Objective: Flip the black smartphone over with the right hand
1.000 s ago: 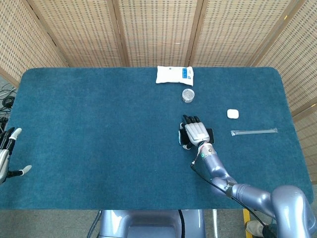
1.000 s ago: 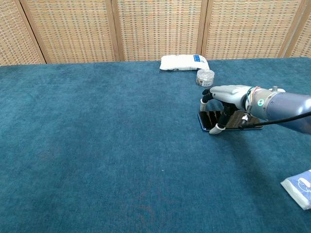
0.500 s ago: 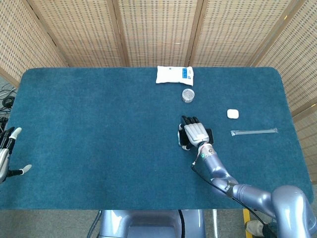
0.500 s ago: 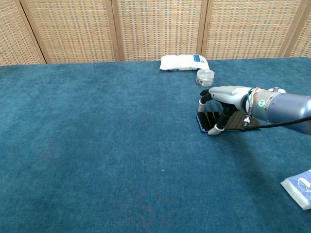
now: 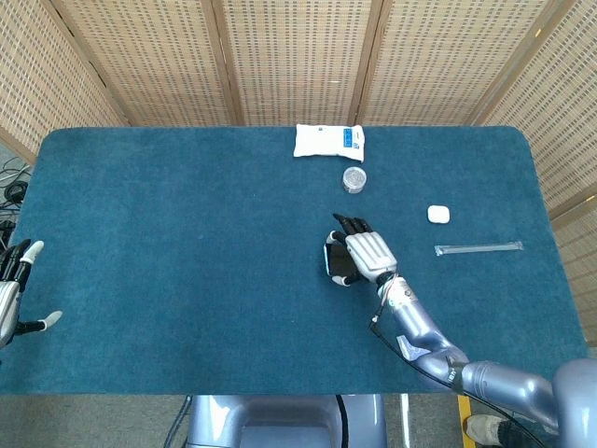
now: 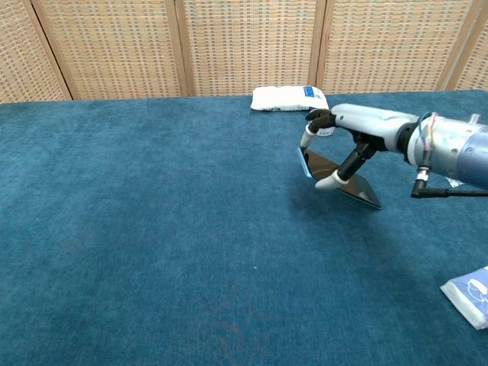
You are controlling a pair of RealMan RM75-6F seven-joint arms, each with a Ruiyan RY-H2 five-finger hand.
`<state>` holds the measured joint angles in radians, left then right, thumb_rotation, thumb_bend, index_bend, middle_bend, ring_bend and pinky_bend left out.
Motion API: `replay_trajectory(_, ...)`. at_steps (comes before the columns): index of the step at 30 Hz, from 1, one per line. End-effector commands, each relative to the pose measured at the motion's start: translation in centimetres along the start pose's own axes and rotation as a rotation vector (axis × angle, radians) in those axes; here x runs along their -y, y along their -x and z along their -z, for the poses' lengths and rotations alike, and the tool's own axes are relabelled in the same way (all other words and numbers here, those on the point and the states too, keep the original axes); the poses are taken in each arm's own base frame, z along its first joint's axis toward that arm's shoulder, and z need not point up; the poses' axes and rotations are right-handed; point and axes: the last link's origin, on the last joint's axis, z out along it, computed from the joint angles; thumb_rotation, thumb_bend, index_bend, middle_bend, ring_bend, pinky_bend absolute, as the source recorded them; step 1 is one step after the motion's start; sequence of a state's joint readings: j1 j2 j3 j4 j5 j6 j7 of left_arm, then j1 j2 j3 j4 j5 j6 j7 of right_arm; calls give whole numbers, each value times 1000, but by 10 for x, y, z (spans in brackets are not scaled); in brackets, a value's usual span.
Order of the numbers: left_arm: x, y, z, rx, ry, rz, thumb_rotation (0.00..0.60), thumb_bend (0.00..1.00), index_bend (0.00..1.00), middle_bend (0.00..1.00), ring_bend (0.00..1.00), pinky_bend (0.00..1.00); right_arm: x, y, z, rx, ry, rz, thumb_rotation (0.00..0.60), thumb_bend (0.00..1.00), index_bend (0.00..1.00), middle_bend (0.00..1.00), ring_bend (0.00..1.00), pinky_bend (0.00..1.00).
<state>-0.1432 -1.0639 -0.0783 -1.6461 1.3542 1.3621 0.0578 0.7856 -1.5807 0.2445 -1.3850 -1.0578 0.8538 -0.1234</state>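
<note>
The black smartphone (image 6: 359, 191) is tilted in the chest view. Its left end is raised off the blue table (image 6: 152, 229) and its right lower corner rests on the cloth. My right hand (image 6: 345, 136) pinches that raised left end between thumb and fingers. From the head view my right hand (image 5: 360, 255) covers only part of the phone. My left hand (image 5: 15, 293) hangs over the table's left edge, fingers spread and holding nothing.
A white packet (image 5: 328, 140) lies at the back centre, with a small clear round container (image 5: 354, 179) just behind my right hand. A small white case (image 5: 438, 214) and a clear tube (image 5: 478, 247) lie to the right. A plastic pack (image 6: 469, 293) sits near the front right.
My right hand has lifted the phone's left end and moved left and up. The phone went from lying flat to standing tilted on its right edge. The left hand is still.
</note>
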Motion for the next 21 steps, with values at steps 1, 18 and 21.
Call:
replay_trajectory(1,0,-1,2,-5,5,5,600,0,0,0,0,0,0,-7,10,-23,-9,-68,600,311,530,0,0,0)
replay_trajectory(18,-2,-3,6,-8,19,9,600,0,0,0,0,0,-40,-24,42,-7,83,-377,600,311,529,0,0,0)
replay_trajectory(21,-2,-2,6,-6,20,5,600,0,0,0,0,0,-54,-27,51,-18,94,-420,600,311,530,0,0,0)
